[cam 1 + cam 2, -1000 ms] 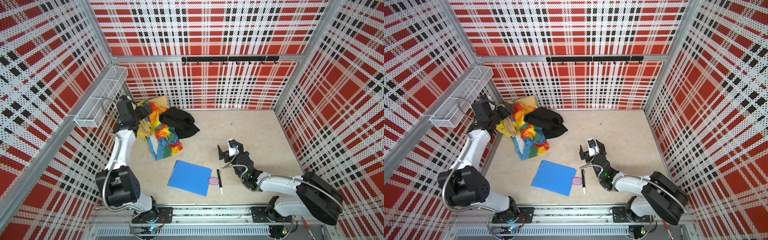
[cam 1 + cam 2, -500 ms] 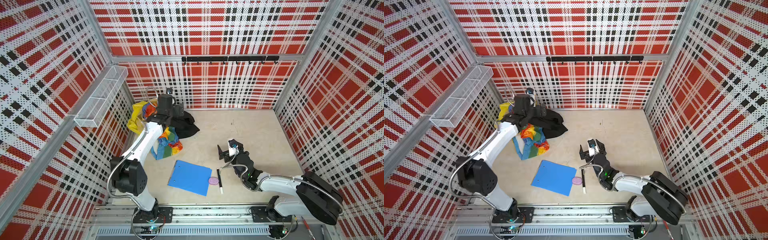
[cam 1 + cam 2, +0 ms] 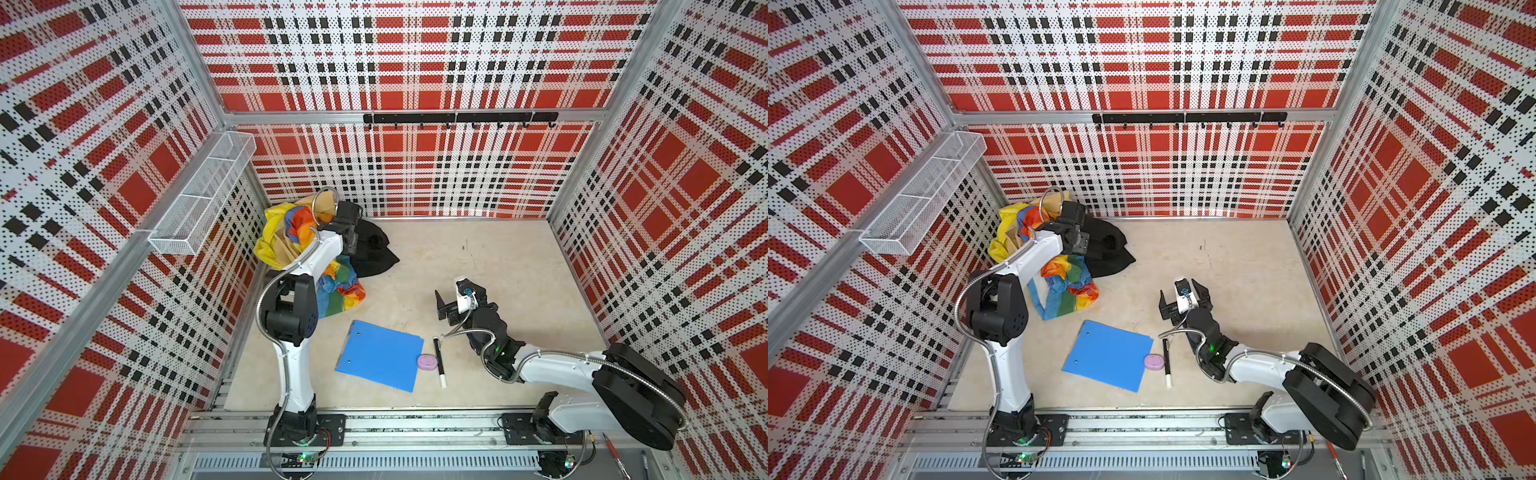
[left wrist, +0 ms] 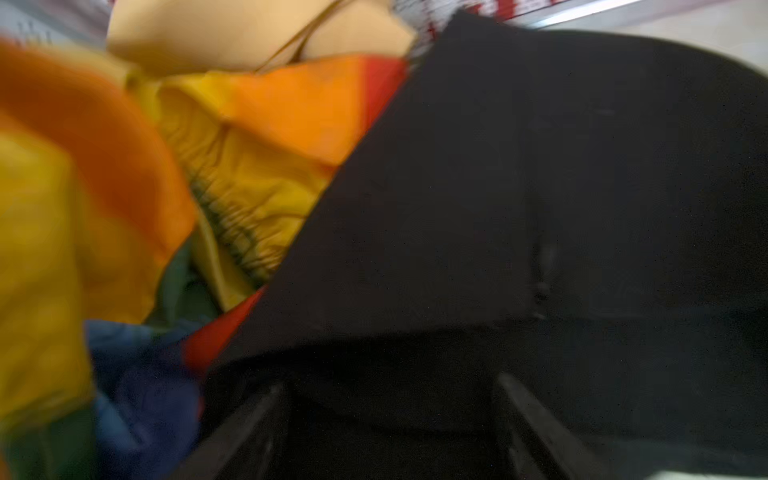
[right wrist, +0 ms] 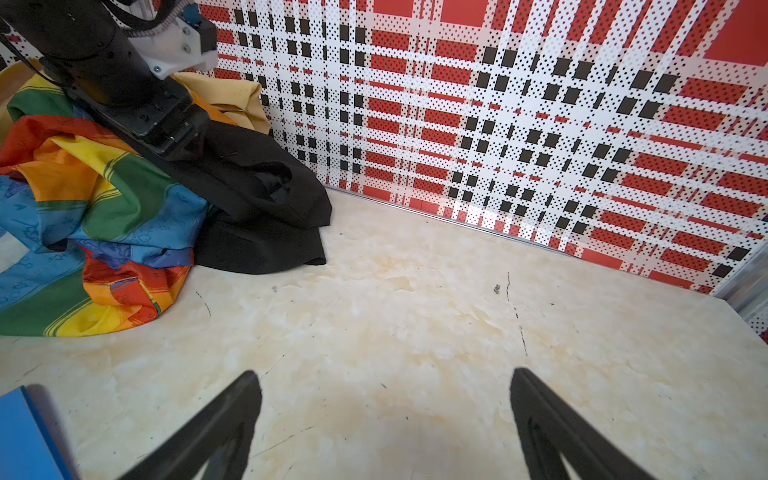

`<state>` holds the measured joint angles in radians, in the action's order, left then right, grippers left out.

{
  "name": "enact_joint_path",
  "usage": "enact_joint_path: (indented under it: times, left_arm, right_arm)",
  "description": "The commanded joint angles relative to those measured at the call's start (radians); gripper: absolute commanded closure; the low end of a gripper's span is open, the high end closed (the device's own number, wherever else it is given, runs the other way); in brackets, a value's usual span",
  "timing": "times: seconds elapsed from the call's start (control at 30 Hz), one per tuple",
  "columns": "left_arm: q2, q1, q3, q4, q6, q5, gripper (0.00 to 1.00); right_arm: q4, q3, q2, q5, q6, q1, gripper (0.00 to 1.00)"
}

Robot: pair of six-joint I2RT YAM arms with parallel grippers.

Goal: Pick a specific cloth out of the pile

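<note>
L gripper [image 4: 386, 411] swung across pile [image 3: 282, 237] onto blk cloth [image 3: 376, 257].

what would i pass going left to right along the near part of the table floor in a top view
blue clipboard → pink disc → black marker; the right arm's fingers overlap the marker sideways, so they are left out

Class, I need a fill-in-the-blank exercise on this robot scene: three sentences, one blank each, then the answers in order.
1. The left end effector has the ____ cloth between its fingers.
2. The right end effector has its jaws ____ over bare table.
3. The pink disc lies beside the ____ clipboard.
Answers: black; open; blue.
</note>
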<state>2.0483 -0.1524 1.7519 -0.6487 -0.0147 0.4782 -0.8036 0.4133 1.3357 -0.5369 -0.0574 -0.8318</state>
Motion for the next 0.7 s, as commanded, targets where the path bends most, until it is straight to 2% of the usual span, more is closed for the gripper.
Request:
enact_joint_path:
  times: [0.0, 0.07, 0.2, 0.37, 0.5, 0.6, 0.67]
  left_arm:
    - [-0.057, 0.141, -0.026, -0.024, -0.143, -0.081, 0.17]
    - [-0.088, 0.193, -0.094, 0.024, -0.199, -0.150, 0.15]
    - [-0.103, 0.238, -0.197, 0.099, -0.287, -0.229, 0.12]
    - [-0.103, 0.264, -0.291, 0.203, -0.347, -0.341, 0.10]
    - [-0.193, 0.252, -0.345, 0.326, -0.347, -0.397, 0.07]
    - [-0.266, 0.253, -0.355, 0.406, -0.348, -0.527, 0.02]
    - [-0.321, 0.254, -0.396, 0.524, -0.357, -0.674, 0.01]
  right_arm:
    - [-0.036, 0.030, 0.008, -0.013, -0.009, -0.003, 0.00]
    - [-0.035, 0.030, 0.013, -0.009, -0.007, -0.003, 0.00]
    - [-0.034, 0.035, 0.028, -0.006, -0.003, -0.003, 0.00]
    - [-0.036, 0.032, 0.024, -0.016, -0.008, -0.003, 0.00]
    - [-0.035, 0.034, 0.029, -0.015, -0.009, -0.002, 0.00]
    - [-0.035, 0.035, 0.032, -0.010, -0.007, -0.002, 0.00]
    - [-0.036, 0.033, 0.028, -0.009, -0.004, -0.003, 0.00]
